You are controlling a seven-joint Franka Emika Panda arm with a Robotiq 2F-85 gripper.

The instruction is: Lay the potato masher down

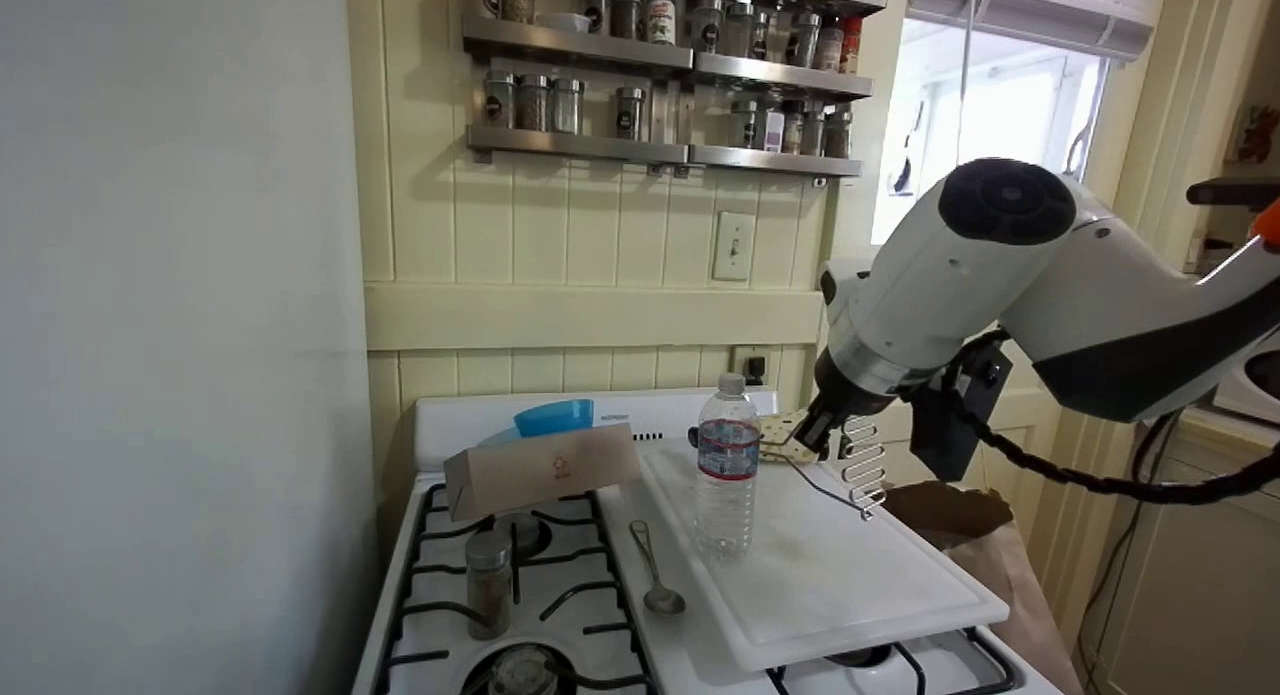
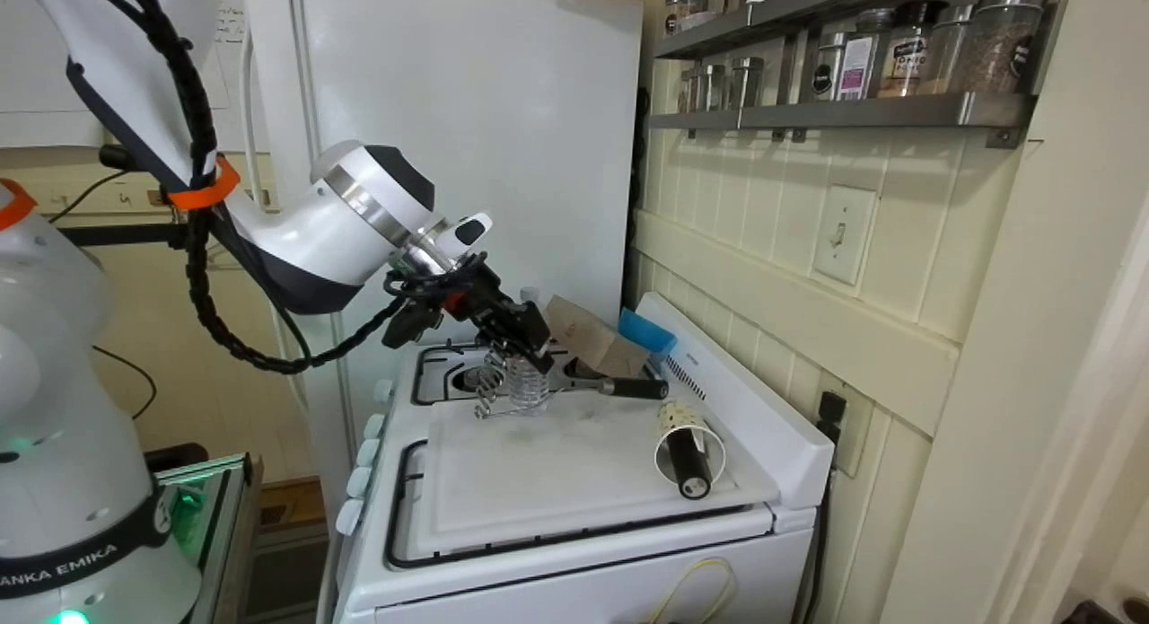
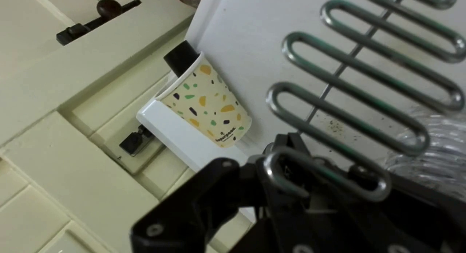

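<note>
Potato masher is being pinched by the claw over the white board, which is lying on the stove counter. Nearby, a water bottle is standing; farther, a patterned cup is lying; higher, wall shelves are carrying spice jars.

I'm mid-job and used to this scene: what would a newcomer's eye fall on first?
First, the zigzag masher, held by the claw over the white board. Next, the bottle, upright on that board. Then the speckled cup, on its side by the stove's back panel, a black handle poking out.
</note>
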